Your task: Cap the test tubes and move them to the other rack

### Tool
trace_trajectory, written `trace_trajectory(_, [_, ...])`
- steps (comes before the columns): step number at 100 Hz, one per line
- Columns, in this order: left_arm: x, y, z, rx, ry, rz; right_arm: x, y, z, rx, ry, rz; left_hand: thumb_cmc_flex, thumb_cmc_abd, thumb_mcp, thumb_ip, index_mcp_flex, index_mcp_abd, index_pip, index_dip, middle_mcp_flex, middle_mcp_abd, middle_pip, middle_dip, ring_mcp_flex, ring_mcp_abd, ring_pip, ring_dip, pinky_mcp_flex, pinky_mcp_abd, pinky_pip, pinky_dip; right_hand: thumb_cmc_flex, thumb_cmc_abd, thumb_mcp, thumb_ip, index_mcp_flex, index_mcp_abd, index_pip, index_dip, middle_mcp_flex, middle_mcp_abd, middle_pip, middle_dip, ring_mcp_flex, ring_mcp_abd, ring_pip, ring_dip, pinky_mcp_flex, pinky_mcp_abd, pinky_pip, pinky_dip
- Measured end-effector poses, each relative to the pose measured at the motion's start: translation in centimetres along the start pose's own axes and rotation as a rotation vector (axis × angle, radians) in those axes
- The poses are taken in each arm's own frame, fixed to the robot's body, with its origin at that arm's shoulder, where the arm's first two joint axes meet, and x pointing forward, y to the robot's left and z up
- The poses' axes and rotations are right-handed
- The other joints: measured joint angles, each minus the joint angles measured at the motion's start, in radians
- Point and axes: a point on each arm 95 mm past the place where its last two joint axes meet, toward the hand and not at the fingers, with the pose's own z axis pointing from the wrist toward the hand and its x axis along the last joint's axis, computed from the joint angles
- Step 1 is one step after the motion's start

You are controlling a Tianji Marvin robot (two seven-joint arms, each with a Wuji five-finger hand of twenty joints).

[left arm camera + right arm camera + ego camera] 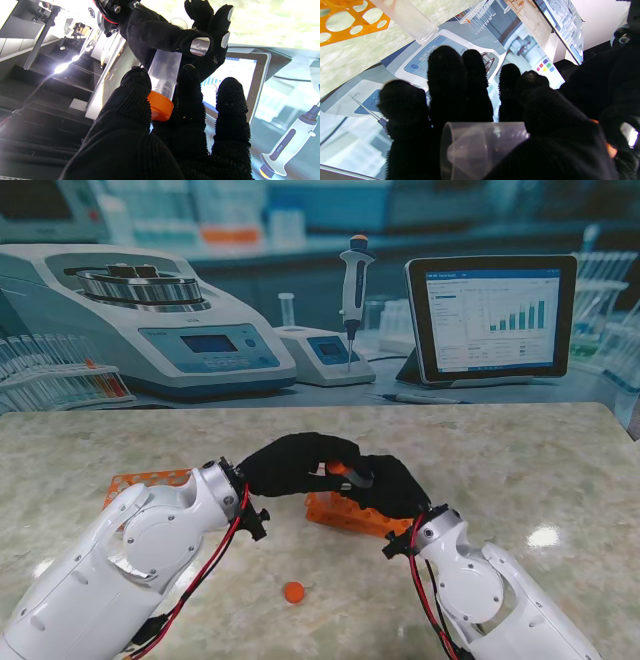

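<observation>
Both hands meet above the desk (480, 450), the right hand (385, 485) clamped on the clear test tube (165, 72), the left hand (295, 463) still part open around its orange cap (160, 106), which could cross-thread or drop if the two tilt apart

The bench (520, 470) has a pale, marbled stone-like top with a rounded far right corner. On it lie two orange racks: one rack (140, 480) at the left, partly hidden behind the left arm, and another rack (345, 515) near the middle. A loose orange cap (293, 591) rests on the bare surface nearer to me, apart from both racks.
</observation>
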Motion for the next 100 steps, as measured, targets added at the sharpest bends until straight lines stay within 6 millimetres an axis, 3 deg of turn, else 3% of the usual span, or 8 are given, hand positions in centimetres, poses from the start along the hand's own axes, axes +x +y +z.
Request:
trace_trajectory(17, [0.05,-0.01,0.02,-0.011,0.002,0.003,0.25,0.0,-0.05,-0.002,0.018,0.003,0.0,-0.013,0.056,-0.006,0.001,0.028,0.017,0.004,0.0,0.001,-0.015,0.059,0.047,0.0,-0.01,0.037,0.038,0.0,0.0,-0.051,-0.009,0.0,0.004,0.0,0.006,-0.002,0.0,0.0,0.0,-0.006,0.0,-0.007,0.011,-0.01,0.001,0.0,0.002,-0.005,0.0,0.0])
trace_trajectory(23, [0.12,0.0,0.09,-0.011,0.006,-0.001,0.29,-0.01,-0.06,-0.003,0.023,0.005,0.0,-0.026,0.093,-0.03,0.002,0.031,0.085,0.058,0.0,0.003,-0.015,0.122,0.068,-0.002,0.013,0.037,0.065,-0.003,0.022,-0.063,-0.01,0.0,0.004,-0.001,0.012,-0.002,0.0,0.0,0.0,-0.006,0.0,-0.008,0.011,-0.013,0.007,0.0,0.002,-0.013,0.0,0.0])
trace_trajectory(27, [0.14,0.0,0.15,-0.009,0.008,-0.001,0.33,-0.01,-0.07,-0.003,0.026,0.008,0.0,-0.033,0.112,-0.048,0.001,0.037,0.145,0.113,0.0,0.003,-0.015,0.172,0.073,-0.01,0.051,0.024,0.084,-0.006,0.039,-0.065,-0.01,0.0,0.004,-0.001,0.014,0.0,0.0,0.0,0.0,-0.006,-0.001,-0.008,0.011,-0.013,0.008,0.0,0.002,-0.013,0.0,0.0])
trace_trajectory(48, [0.25,-0.02,0.31,-0.005,0.013,0.006,0.42,-0.01,-0.13,0.01,0.044,0.019,-0.003,-0.035,0.135,-0.049,-0.051,0.037,0.416,0.363,0.0,0.004,0.012,0.326,0.093,-0.03,0.358,0.05,0.147,-0.016,0.217,-0.033,-0.01,0.001,-0.008,-0.001,0.015,0.023,0.0,-0.011,0.0,-0.007,-0.001,-0.008,0.011,-0.014,0.006,-0.001,0.002,-0.013,0.0,0.0])
trace_trajectory(73, [0.3,-0.07,0.33,-0.008,0.012,0.011,0.56,0.0,-0.24,0.024,0.045,0.035,-0.007,-0.035,0.137,-0.058,-0.083,0.027,0.46,0.461,0.0,0.001,0.028,0.355,0.116,-0.065,0.451,0.036,0.192,-0.02,0.239,-0.011,0.028,0.011,-0.094,-0.001,0.015,0.066,0.018,-0.065,-0.001,-0.006,0.0,0.012,0.011,-0.014,-0.047,-0.016,-0.026,-0.013,-0.014,0.0])
trace_trajectory(88, [0.25,-0.24,0.26,-0.008,0.012,0.009,0.67,0.0,-0.22,0.024,0.044,0.036,-0.008,-0.035,0.138,-0.058,-0.084,0.021,0.46,0.486,0.0,-0.004,0.028,0.355,0.127,-0.073,0.462,0.023,0.208,-0.02,0.237,-0.011,0.03,0.011,-0.126,0.02,-0.034,0.08,0.03,-0.1,-0.048,0.005,0.003,0.012,0.009,-0.002,-0.17,-0.037,-0.104,0.0,-0.052,0.001])
trace_trajectory(100, [0.18,-0.4,0.12,-0.009,0.011,0.006,0.82,0.01,-0.15,0.022,0.036,0.034,-0.008,-0.035,0.14,-0.059,-0.084,0.02,0.461,0.498,0.0,-0.005,0.028,0.343,0.128,-0.073,0.462,0.013,0.216,-0.02,0.231,-0.011,-0.007,0.011,-0.124,0.028,-0.046,0.102,-0.119,-0.084,-0.112,0.009,-0.042,0.013,-0.049,0.011,-0.273,-0.038,-0.199,0.025,-0.103,0.001])
